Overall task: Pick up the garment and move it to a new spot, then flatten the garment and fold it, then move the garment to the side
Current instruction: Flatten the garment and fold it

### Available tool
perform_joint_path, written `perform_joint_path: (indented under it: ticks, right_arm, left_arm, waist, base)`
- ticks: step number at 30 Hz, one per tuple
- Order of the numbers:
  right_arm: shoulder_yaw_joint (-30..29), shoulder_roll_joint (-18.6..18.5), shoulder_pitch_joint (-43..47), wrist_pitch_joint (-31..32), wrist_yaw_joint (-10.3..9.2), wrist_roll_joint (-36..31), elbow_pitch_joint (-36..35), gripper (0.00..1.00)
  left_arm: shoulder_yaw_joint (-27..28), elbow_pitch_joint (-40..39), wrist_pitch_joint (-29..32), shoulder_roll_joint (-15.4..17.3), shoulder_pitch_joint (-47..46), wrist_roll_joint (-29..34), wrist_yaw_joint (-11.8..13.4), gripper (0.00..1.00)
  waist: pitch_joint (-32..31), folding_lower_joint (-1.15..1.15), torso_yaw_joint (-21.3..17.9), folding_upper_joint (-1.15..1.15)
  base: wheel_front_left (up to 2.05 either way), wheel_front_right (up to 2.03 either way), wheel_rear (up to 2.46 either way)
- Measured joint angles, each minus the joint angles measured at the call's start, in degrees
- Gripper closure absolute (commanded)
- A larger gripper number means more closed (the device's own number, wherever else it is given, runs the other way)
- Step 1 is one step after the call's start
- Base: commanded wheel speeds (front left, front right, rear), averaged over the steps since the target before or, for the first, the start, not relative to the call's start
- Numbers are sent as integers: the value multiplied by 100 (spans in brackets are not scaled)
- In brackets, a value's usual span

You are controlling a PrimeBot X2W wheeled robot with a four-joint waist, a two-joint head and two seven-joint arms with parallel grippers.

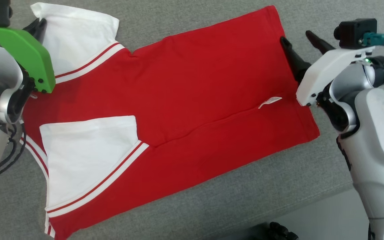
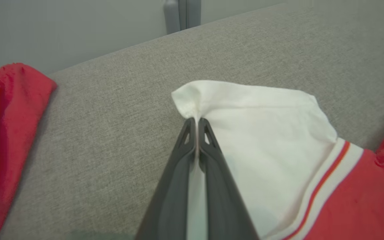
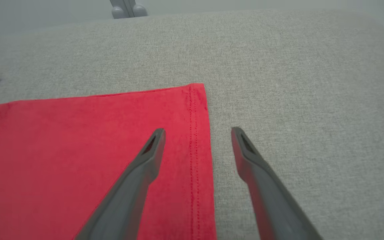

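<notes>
A red garment (image 1: 195,83) with white sleeves lies flat across a grey fabric surface (image 1: 245,186), collar end to the left and hem (image 1: 298,96) to the right. Each sleeve joins the red body along a red-and-white striped band. The far sleeve (image 1: 75,36) reaches the far left; the near sleeve (image 1: 85,156) is folded in over the body. A long crease runs from the near sleeve toward the hem, ending at a small white label (image 1: 269,101) whose writing is too small to read. The left gripper (image 2: 197,125) is clamped tight on the corner of the far sleeve, with white cloth pinched between its fingers. The right gripper (image 3: 197,133) is spread wide at the far right corner of the hem, one finger over the red cloth and the other over bare grey; whether they touch cannot be told. Bare surface lies beyond the far edge, right of the hem and along the near side. At the near right the surface ends at a pale floor (image 1: 328,216).
</notes>
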Motion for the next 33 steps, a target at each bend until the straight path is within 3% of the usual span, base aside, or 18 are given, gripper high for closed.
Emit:
perform_joint_path:
  ticks: [4, 17, 18, 19, 21, 22, 23, 33]
  right_arm:
    - [52, -214, -466, 188, 0, -181, 489, 0]
    - [-238, -270, -1675, 563, 1, -621, 2541, 0]
    - [-269, -263, -1717, 599, 1, -643, 2659, 15]
    - [-287, -260, -1777, 637, 1, -668, 2761, 52]
    - [-324, -257, -1891, 690, 1, -706, 2936, 75]
    - [-334, -250, -1917, 687, 3, -735, 2988, 95]
    - [-345, -236, -1937, 655, 3, -769, 3036, 100]
    - [-185, -168, -1857, -74, 3, -732, 3203, 100]
  left_arm:
    - [-31, -311, -104, -91, -12, 3, -48, 100]
    - [-156, -993, -342, -438, 5, 2, -8, 100]
    - [-161, -999, -344, -445, 8, 2, -4, 100]
    - [-169, -1001, -350, -453, 11, 2, -4, 100]
    - [-179, -999, -398, -477, 16, -2, -5, 100]
    - [-179, -996, -415, -480, 18, -7, -5, 100]
    - [-178, -988, -447, -483, 19, -9, -10, 100]
    - [-161, -953, -679, -490, 168, -92, -112, 100]
  waist:
    - [-72, 0, 201, 0]
    - [-40, 0, 940, 0]
    - [-33, 0, 971, 0]
    - [-25, 0, 1006, 0]
    - [-22, 0, 1060, 0]
    - [-29, 0, 1072, 0]
    - [-46, 0, 1081, 0]
    - [-395, 0, 1097, 0]
  base:
    - [0, 0, 0]
    - [0, 0, 0]
    - [0, 0, 0]
    - [0, 0, 0]
    - [0, 0, 0]
    - [0, 0, 0]
    - [0, 0, 0]
    - [0, 0, 0]
